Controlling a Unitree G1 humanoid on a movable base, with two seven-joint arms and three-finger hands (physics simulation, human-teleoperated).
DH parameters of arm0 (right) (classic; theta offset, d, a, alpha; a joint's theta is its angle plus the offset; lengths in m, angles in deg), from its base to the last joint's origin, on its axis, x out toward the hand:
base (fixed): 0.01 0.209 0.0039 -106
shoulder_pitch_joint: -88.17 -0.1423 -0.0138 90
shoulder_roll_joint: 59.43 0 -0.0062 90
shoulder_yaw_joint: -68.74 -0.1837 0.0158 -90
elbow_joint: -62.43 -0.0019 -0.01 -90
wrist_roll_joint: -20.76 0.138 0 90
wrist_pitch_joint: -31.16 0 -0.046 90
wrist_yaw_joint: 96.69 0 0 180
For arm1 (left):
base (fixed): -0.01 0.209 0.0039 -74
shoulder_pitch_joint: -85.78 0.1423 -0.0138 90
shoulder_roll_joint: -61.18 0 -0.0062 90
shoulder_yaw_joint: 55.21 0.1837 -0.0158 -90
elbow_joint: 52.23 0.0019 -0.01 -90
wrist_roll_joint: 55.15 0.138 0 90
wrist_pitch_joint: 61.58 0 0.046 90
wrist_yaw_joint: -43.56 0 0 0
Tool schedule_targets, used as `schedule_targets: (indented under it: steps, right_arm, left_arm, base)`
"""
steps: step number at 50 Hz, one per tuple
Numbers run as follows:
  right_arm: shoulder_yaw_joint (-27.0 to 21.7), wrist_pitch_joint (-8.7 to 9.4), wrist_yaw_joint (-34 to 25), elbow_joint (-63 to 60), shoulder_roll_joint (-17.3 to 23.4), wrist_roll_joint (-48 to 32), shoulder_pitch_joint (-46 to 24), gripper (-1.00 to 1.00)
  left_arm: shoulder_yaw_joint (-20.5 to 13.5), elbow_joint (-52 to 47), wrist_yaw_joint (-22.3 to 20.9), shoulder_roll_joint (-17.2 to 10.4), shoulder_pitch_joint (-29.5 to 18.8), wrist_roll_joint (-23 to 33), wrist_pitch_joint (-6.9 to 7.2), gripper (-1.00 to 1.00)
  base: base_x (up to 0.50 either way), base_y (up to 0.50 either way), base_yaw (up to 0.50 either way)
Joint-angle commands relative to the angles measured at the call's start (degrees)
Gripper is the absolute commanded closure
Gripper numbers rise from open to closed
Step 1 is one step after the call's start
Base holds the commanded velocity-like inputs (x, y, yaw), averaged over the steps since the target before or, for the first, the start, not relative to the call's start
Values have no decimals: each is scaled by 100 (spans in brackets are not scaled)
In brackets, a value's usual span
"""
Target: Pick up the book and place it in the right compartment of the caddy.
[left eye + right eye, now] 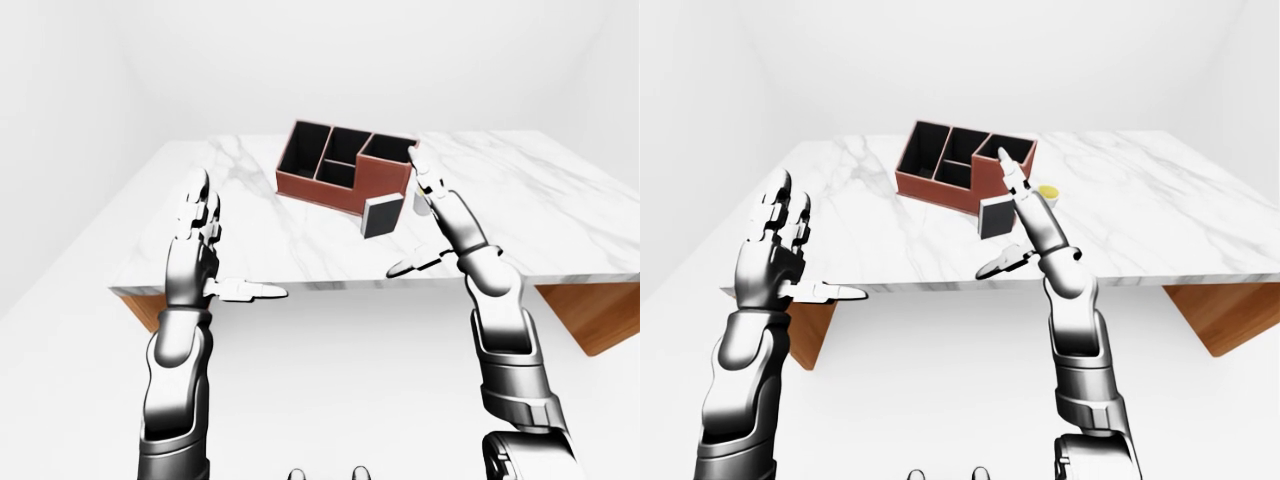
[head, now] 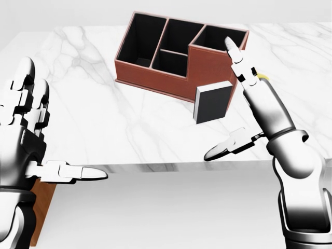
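White marble tabletop (image 2: pixel 93 93) carries a reddish-brown leather caddy (image 2: pixel 207 61) with black compartments. Small dark hardcover book with white page edges (image 2: pixel 211 102) stands upright just near of the caddy's right section. Yellow-filled white cup (image 1: pixel 1048 192) sits right of it, mostly behind the right hand (image 2: pixel 252 104), fingers spread wide; left hand (image 2: pixel 28 140) likewise open.

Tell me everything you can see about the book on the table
The book is a small dark-covered volume with a pale edge along its left side. It stands upright, slightly tilted, on the white marble table, just in front of the brown caddy's taller right section. The open right hand reaches beside it; contact is unclear.
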Motion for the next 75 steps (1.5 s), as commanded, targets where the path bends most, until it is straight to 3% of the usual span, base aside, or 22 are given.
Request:
schedule_targets:
  steps: [1,75]
  right_arm:
    - [-27,0,-12,-13,24,10,-25,-100]
    - [-132,0,-373,-1015,149,103,-112,-100]
  left_arm:
    - [25,42,13,5,-12,68,0,-100]
    - [-32,-527,72,19,78,93,0,-100]
  base:
    - [17,0,0]
    - [17,0,0]
